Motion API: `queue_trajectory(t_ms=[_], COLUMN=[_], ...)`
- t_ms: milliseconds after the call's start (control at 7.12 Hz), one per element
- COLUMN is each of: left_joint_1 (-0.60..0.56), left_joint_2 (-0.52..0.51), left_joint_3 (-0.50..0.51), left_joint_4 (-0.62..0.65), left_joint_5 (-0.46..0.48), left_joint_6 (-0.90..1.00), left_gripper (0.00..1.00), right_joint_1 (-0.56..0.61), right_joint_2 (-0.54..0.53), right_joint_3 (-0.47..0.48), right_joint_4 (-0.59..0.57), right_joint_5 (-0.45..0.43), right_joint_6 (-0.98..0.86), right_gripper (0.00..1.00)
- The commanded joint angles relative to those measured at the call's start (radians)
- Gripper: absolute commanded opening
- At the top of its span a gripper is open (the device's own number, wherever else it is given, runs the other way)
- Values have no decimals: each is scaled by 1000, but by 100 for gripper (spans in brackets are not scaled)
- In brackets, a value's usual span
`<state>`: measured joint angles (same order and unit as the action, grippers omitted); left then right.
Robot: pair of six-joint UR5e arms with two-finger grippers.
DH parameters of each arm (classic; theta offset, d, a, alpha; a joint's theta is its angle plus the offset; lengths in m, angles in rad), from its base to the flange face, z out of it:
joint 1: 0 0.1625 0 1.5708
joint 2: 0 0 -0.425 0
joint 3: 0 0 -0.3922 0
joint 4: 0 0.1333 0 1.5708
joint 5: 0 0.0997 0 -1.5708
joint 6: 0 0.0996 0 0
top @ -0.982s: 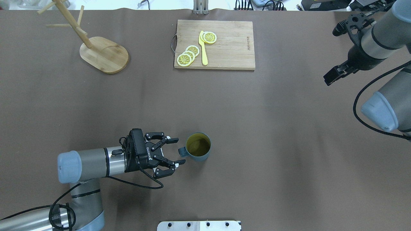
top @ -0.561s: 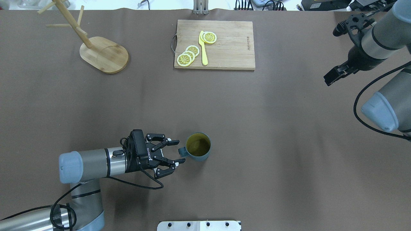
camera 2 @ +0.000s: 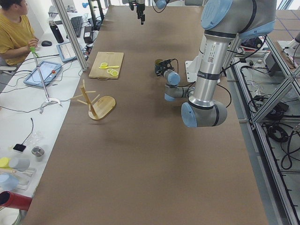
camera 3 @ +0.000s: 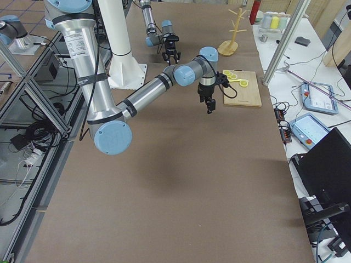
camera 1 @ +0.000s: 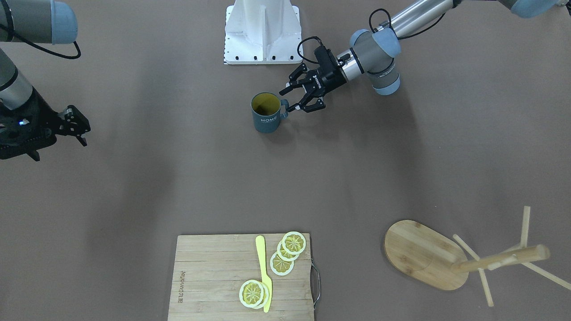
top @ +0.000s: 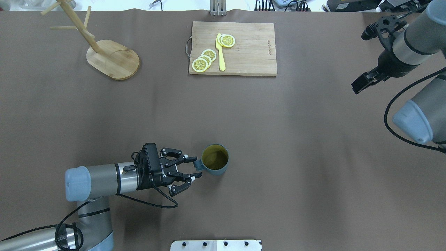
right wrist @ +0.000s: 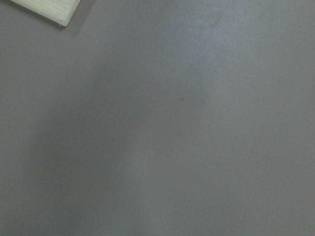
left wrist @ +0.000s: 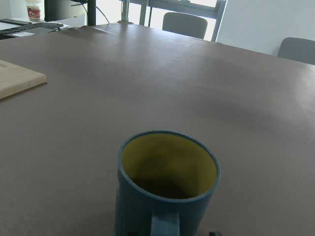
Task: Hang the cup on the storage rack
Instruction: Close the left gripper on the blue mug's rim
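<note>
Left fingers (top: 190, 159) advanced, unclenched astride the handle of one cup (top: 215, 160); right fingers (top: 360, 83), wide open and empty above bare table.

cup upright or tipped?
Upright: the cup stands on its base on the table, mouth up, yellow interior visible from overhead.

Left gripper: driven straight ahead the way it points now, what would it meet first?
The handle of the cup, which faces the left gripper and sits between its open fingers. The cup wall is right behind it. Exact depth is unclear.
</note>
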<state>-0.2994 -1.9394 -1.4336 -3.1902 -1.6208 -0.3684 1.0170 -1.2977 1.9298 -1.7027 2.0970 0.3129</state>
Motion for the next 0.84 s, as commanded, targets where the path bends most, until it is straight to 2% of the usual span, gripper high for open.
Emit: queue_trajectory(t_ms=[0,140,421,702], left_joint_1=[0,0,-10,-102], left_joint_2=[0,3,11,20], left_joint_3=[-2,-11,-45,-70], left_joint_4=[-5,-7,-10,-13], left_joint_5=[-8,-10,-4,-2], left_joint_6=[-12,-21,-23,-264], left_gripper=[10,0,0,0], right_joint_1=[0,0,0,2], right_joint_2=[0,-2,-2,-2], right_joint_3=[0,-2,2,5], right_joint_4=[0,0,0,1], right_joint_5=[0,0,0,-2], right_joint_6=[0,0,3,3], right_gripper=[100,100,100,100])
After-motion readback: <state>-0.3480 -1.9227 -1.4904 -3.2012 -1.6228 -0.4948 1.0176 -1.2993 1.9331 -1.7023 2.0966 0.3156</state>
